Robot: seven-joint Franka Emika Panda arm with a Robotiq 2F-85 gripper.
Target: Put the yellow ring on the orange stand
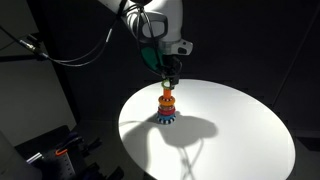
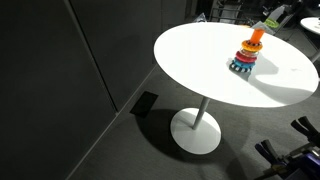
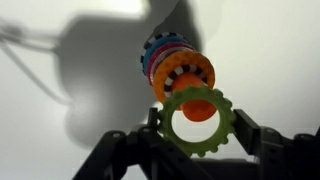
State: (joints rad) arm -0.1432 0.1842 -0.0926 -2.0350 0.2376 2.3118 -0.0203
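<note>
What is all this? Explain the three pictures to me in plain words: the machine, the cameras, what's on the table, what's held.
The machine is a robot arm steered remotely by a person; at its tip sits a two-fingered pincer. Two pictures come from cameras standing in the room, looking at the same white round table from different sides. The third comes from a camera on the arm's wrist, looking along the pincer. On the table stands one toy: a stack of coloured rings on an orange peg. The pincer is closed on a yellow-green toothed ring, held right above that stack.
</note>
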